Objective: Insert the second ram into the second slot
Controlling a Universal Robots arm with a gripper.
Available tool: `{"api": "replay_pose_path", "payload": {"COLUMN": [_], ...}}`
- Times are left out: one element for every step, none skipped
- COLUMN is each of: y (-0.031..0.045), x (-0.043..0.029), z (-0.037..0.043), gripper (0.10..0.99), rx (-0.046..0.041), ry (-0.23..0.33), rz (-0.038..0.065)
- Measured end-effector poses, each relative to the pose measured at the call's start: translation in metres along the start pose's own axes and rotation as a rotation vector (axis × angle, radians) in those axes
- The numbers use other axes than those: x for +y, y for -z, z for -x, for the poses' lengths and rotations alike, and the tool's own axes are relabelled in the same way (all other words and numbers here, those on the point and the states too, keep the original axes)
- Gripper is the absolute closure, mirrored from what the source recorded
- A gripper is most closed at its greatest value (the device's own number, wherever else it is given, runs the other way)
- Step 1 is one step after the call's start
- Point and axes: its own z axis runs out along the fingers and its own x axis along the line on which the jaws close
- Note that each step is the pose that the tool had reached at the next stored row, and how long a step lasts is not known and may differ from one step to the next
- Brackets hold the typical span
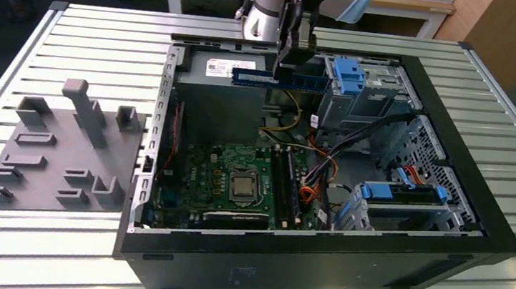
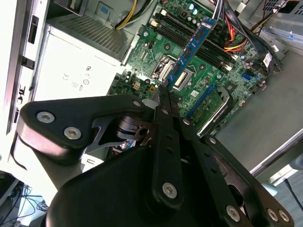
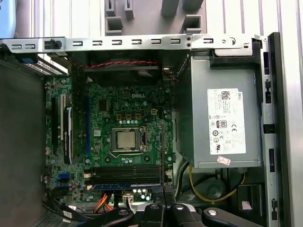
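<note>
**Blue memory stick held over the open case**

Blue circuit board, thin and flat: the second ram (image 1: 250,78) hangs level in the air to the side of the power supply (image 1: 215,90), inside the outline of the computer case (image 1: 303,261) and well above the motherboard (image 3: 128,113). My hand (image 2: 163,92) is closed on the stick, and its fingers clamp the two flat faces. In the second wrist view the board projects from the fingertips out over the motherboard.

**Handling.** I judge the stick light and stiff along its length, but fragile. The chips and the contact edge should take no pressure. The flat faces are the correct place to hold it, with the contact edge left free.

**Clearance.** The memory slots (image 3: 127,172) are parallel black channels beside the processor socket (image 3: 127,140). I cannot tell which one is the second slot. Orange and black cables (image 1: 325,167) bunch just beside the slots, and the drive cage (image 1: 369,91) stands near. The case walls bound the work on every side, so open room exists only straight above the board. The case rests on a slatted metal table (image 1: 78,32).
</note>
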Motion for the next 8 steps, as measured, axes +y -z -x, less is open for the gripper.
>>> {"api": "replay_pose_path", "payload": {"y": [0.0000, 0.0000, 0.0000, 0.0000, 0.0000, 0.0000, 0.0000, 0.0000], "x": [0.0000, 0.0000, 0.0000, 0.0000, 0.0000, 0.0000, 0.0000, 0.0000], "z": [0.0000, 0.0000, 0.0000, 0.0000, 0.0000, 0.0000, 0.0000, 0.0000], "gripper": [0.969, 0.969, 0.969, 0.969, 0.969, 0.969, 0.969, 0.969], "rx": [-0.0002, -0.0004, -0.0006, -0.0010, -0.0013, -0.0017, -0.0021, -0.0026], "ry": [-0.004, -0.010, -0.017, -0.026, -0.036, -0.046, -0.057, -0.068], "rz": [0.000, 0.000, 0.000, 0.000, -0.001, -0.001, -0.001, -0.001]}}
